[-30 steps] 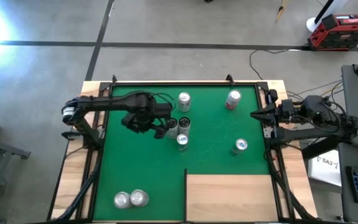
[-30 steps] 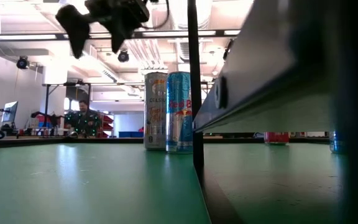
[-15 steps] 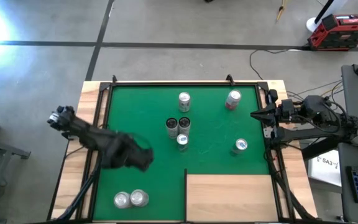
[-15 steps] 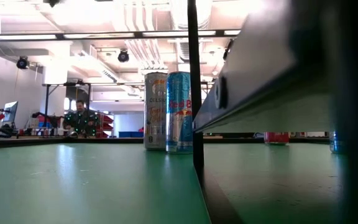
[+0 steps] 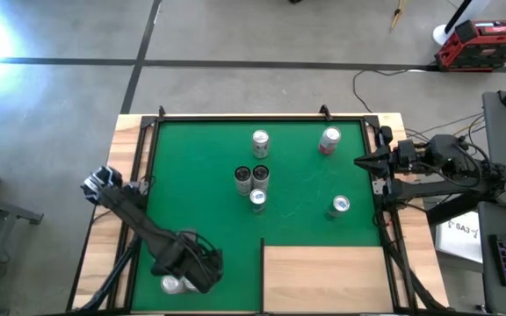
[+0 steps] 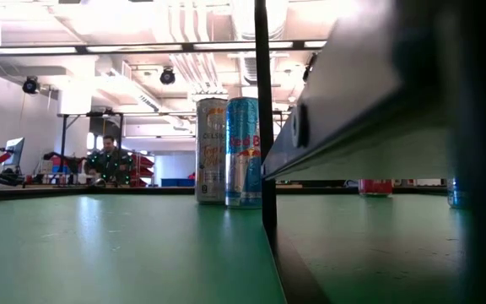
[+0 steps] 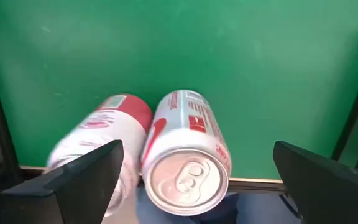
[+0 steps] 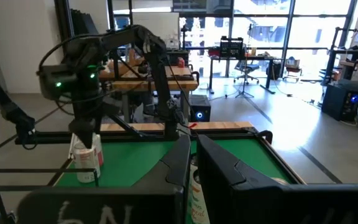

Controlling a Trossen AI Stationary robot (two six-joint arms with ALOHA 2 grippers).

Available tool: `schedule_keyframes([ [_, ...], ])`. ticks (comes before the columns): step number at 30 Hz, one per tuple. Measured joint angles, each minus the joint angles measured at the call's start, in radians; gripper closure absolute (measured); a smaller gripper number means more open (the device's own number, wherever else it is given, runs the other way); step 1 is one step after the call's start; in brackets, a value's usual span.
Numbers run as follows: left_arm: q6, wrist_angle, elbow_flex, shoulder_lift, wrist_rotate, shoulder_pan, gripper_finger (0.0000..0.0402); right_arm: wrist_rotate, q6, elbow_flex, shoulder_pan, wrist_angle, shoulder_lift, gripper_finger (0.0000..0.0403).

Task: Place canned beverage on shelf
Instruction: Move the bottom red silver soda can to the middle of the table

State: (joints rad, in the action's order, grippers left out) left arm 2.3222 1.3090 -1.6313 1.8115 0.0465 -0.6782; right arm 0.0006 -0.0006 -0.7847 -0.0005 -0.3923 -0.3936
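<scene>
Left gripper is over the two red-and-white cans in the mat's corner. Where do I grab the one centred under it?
Grip the upright red-and-white aluminium can by its side wall under the rim, coming straight down. The second can stands against one side, so probably turn the open left gripper to close across the free sides. The right gripper waits at the edge of the green mat.
</scene>
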Motion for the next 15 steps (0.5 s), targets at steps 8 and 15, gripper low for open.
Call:
schedule_keyframes([
  [8,0.042,0.013,-0.095,0.108,0.049,-0.004,0.0003,0.000,0.000,0.000,0.000,0.000,0.000,0.0380],
  [15,0.048,0.020,-0.169,0.190,0.049,-0.009,0.0003,0.000,0.000,0.000,0.000,0.000,0.000,0.0380],
])
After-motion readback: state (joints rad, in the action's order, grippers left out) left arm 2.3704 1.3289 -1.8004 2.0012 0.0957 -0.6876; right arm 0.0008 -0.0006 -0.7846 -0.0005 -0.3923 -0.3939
